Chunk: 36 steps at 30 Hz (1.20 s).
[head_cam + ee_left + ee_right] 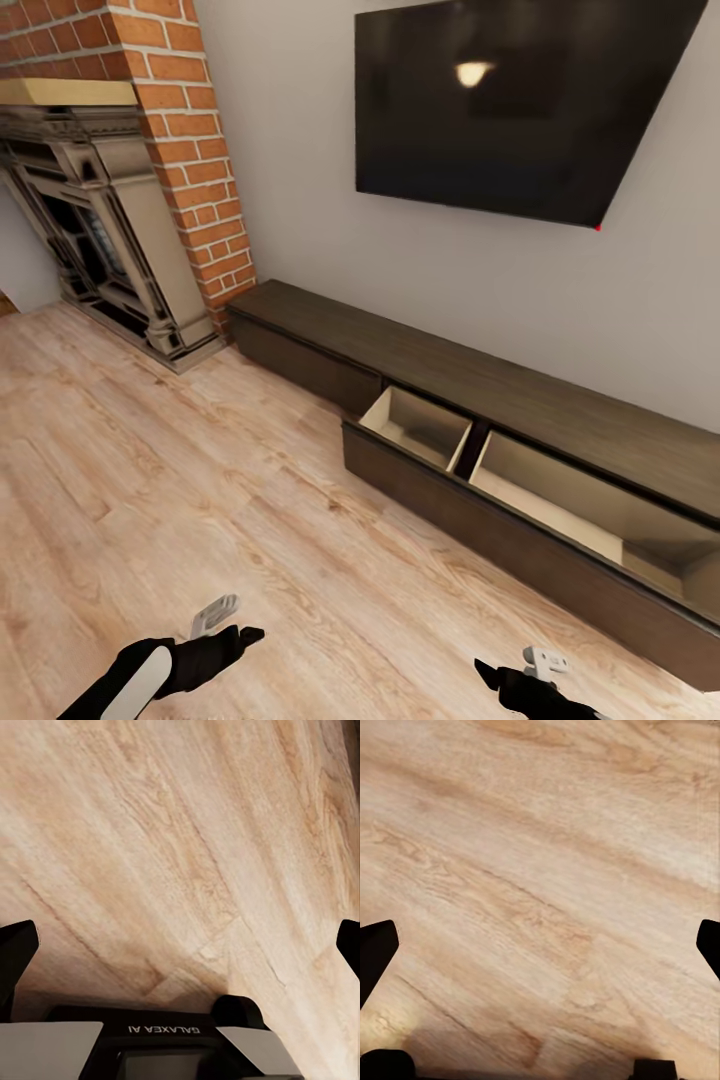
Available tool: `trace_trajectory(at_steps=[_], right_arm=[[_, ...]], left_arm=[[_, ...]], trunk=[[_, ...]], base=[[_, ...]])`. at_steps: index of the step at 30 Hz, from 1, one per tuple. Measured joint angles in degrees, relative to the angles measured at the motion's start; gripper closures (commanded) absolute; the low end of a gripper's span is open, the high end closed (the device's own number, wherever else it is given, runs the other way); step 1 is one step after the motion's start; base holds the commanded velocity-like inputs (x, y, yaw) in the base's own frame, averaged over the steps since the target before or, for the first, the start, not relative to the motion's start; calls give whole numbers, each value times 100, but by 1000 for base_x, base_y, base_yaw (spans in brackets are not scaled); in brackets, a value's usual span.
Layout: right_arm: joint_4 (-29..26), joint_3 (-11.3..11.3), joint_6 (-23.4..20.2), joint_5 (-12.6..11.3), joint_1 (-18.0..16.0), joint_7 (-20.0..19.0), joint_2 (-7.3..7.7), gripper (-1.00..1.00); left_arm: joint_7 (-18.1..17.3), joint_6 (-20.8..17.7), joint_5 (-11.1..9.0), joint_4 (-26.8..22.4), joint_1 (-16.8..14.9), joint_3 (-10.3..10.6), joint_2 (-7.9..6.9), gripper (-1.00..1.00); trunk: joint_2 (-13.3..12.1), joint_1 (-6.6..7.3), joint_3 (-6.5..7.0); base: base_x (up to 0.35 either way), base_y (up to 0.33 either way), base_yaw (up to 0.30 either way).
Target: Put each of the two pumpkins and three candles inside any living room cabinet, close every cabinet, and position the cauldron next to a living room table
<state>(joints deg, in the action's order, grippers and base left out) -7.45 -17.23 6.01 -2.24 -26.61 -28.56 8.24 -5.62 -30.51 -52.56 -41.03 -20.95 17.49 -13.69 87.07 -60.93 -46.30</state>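
The cabinet [480, 400] runs along the wall from ten o'clock to four o'clock, with one wide drawer [520, 500] pulled out, its pale compartments bare. Above hangs a television [520, 100]; a brick fireplace [120, 200] stands at ten o'clock. Over the wooden floor [200, 480], the left gripper [180, 945] and right gripper [540, 945] both have released, spread jaws.

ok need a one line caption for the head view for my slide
Both open grippers, left and right, hover over the wood floor facing the dark cabinet, its drawer pulled open and bare inside.
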Motion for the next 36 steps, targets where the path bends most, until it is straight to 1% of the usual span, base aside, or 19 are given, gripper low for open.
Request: trace_trajectory(at_steps=[4, 8, 12, 15, 28, 31, 36], right_arm=[[1, 1, 2, 1, 0, 6, -20, -100], [1, 3, 3, 7, 0, 12, -28, -100], [0, 12, 1, 162, 0, 21, -32, -100], [2, 11, 5, 242, 0, 24, -70, -100], [-7, 9, 8, 271, 0, 25, -110, -100], [-7, 11, 10, 323, 0, 41, -133, -100], [-7, 13, 14, 367, 0, 87, -144, -100]], left_arm=[[-1, 94, 0, 17, 0, -1, -3, -100], [-4, 257, 0, 274, 1, -5, 2, -100], [-9, 310, -2, 401, 1, -6, 1, -100], [-10, 319, -2, 420, 1, -11, -2, -100], [-10, 331, -2, 427, 1, -24, 0, -100], [-10, 334, -2, 427, 1, -24, 0, -100], [-12, 495, 1, 432, 1, -17, 3, -100]], trunk=[[0, 2, 0], [0, 2, 0], [0, 3, 0], [0, 3, 0], [0, 3, 0], [0, 3, 0], [0, 3, 0]], base=[[159, 77, 284], [247, 146, 290], [268, 190, 292], [272, 217, 292], [273, 225, 292], [283, 209, 292], [304, 157, 292]])
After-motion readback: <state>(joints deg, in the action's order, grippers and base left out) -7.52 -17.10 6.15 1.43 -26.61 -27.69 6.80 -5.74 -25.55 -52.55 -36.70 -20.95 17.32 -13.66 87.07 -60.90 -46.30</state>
